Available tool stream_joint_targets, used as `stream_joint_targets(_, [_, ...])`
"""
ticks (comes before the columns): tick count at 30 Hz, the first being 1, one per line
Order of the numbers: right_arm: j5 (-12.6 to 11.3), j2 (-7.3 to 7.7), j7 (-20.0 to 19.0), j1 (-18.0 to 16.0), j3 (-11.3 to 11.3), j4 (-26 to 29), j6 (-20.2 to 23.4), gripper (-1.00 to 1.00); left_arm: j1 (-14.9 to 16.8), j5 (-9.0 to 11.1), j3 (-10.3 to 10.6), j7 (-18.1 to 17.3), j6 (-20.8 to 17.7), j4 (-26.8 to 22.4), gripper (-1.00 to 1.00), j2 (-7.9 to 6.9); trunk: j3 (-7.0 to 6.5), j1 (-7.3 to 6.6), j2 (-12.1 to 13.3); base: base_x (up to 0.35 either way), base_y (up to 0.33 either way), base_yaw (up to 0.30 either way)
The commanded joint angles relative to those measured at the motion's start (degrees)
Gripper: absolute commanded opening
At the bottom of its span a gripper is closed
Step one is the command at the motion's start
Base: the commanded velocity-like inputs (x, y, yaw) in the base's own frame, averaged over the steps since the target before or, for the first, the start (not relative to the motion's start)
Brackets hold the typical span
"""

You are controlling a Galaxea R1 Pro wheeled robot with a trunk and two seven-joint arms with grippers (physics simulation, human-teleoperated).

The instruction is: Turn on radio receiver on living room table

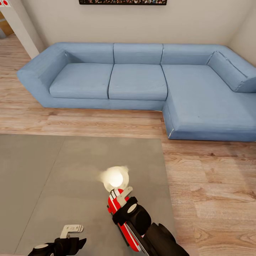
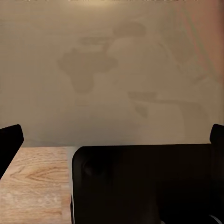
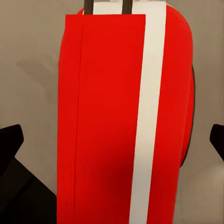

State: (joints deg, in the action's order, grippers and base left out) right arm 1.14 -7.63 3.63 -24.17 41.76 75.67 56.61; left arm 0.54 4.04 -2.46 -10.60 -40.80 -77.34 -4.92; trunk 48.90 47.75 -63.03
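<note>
- The radio receiver (image 1: 114, 205), a small red case with white stripes, lies on the grey table (image 1: 42, 177) near the table's front right part, with its long side running away from the robot.
- The right gripper (image 1: 122, 199) sits directly over the radio, and the black wrist and arm hide much of the case in the head view.
- In the right wrist view the radio (image 3: 123, 121) is seen close up: a red body with one broad white stripe along its length. The two dark fingertips (image 3: 10, 140) stand at either edge of that picture, spread wide on each side of the case and clear of it, so the jaws are released.
- A bright round reflection of a lamp (image 1: 114, 179) glows on the glossy tabletop just beyond the radio.
- The left gripper (image 1: 71, 230) hovers low over the table, to the left of the radio and apart from it. In the left wrist view its dark fingertips (image 2: 10, 144) also sit far apart at the picture's edges with nothing between them, so these jaws are released too.
- Beyond the table lies a light wood plank floor (image 1: 213, 185), and past it a blue L-shaped sofa (image 1: 138, 81) against a beige wall (image 1: 142, 21).
- The lower edge of a crowd photo (image 1: 122, 2) hangs on the wall above the sofa.
</note>
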Motion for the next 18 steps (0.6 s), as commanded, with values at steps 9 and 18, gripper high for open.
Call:
stream_joint_targets(9, [0.01,0.09,0.06,0.00,-0.09,-0.31,-0.26,1.00,-0.01,-0.01,0.00,0.00,0.02,0.00,1.00,0.00,0.00,0.00,0.00,0.000,0.000,0.000])
stream_joint_targets(18, [-0.08,0.11,0.07,0.00,-0.10,-1.48,-0.42,1.00,-0.01,0.00,0.00,0.04,-0.01,0.00,1.00,0.00,0.00,0.00,0.00,0.000,0.000,0.000])
